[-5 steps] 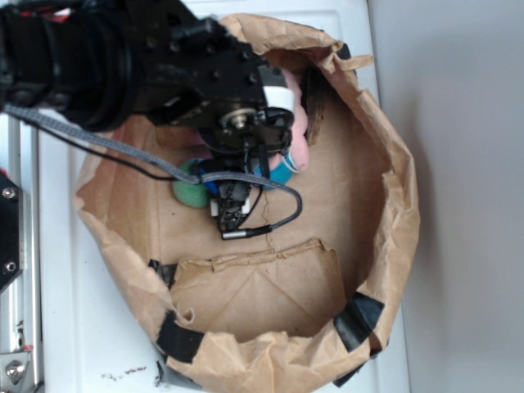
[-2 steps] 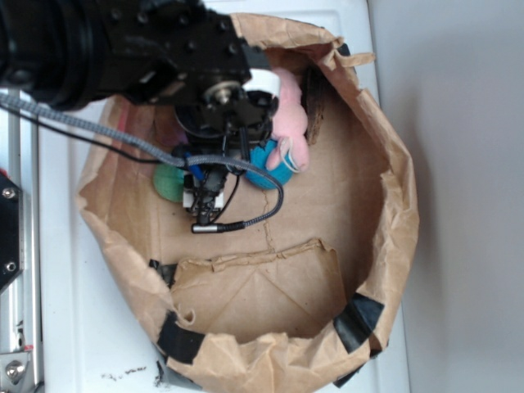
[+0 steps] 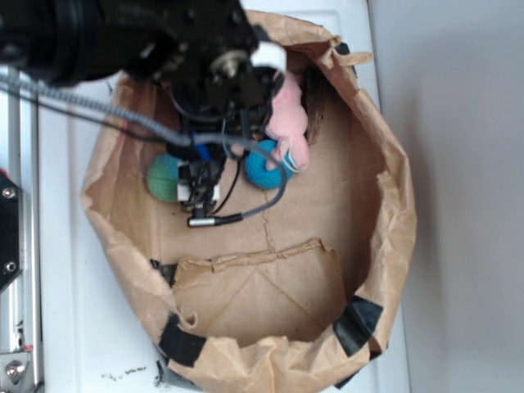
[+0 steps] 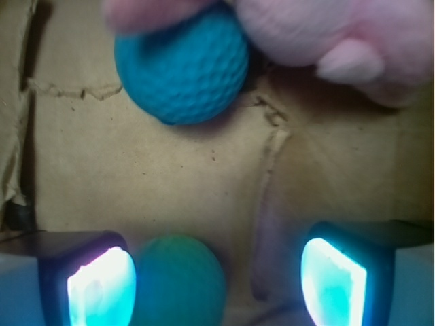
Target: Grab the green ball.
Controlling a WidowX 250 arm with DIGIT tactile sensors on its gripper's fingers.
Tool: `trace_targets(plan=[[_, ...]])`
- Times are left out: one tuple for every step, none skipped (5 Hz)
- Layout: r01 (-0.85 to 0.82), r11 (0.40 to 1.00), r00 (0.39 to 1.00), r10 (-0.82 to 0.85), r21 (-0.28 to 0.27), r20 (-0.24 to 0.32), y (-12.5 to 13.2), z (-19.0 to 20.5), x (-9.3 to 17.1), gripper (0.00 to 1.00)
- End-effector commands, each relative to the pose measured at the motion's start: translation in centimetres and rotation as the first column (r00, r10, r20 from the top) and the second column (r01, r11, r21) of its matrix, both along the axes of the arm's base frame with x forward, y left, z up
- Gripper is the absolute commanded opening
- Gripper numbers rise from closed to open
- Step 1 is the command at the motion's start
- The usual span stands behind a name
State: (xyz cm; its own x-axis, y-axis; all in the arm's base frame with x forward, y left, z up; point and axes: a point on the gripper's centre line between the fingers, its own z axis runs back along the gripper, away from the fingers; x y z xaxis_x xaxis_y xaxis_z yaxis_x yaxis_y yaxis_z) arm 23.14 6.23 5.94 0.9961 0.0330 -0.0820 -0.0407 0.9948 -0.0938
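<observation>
Now: claw spread over the green ball

Inside the paper bag (image 3: 393, 164), the arm (image 3: 123, 37) reaches down from the upper left of the exterior view, and the gripper (image 4: 217, 278) hangs low over the cardboard floor (image 4: 170, 176). Its jaws stand wide apart, holding nothing; in the wrist view the two pads (image 4: 102, 285) glow at the bottom corners.

The green ball (image 4: 180, 282) lies on the floor between the pads, close against the one on the left side of that view and well apart from the other. Whether it touches that pad I cannot tell. In the exterior view the ball (image 3: 162, 178) shows just left of the gripper (image 3: 199, 190), partly hidden by it.

A blue ball (image 4: 182, 64) sits farther off, near the top of the wrist view, pressed against a pink toy (image 4: 340, 41). In the exterior view the blue ball (image 3: 264, 166) lies right of the gripper, under the toy (image 3: 288, 123). A grey cable (image 3: 106, 110) loops across the arm and past the gripper.
</observation>
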Motion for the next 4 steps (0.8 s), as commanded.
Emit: trace_targets(plan=[[-0.044,0.997,0.999,0.046,-0.056,0.025,-0.7,0.0,0.7,1.0],[-0.038,0.997,0.999,0.041,-0.069,0.036,-1.5,-1.2,0.0,1.0],[-0.047,0.998,0.996,0.05,-0.034,0.069,-3.1,-3.0,-1.3,1.0],[-0.068,0.998,0.995,0.068,-0.012,0.078,-3.7,-3.9,-1.8,0.0]])
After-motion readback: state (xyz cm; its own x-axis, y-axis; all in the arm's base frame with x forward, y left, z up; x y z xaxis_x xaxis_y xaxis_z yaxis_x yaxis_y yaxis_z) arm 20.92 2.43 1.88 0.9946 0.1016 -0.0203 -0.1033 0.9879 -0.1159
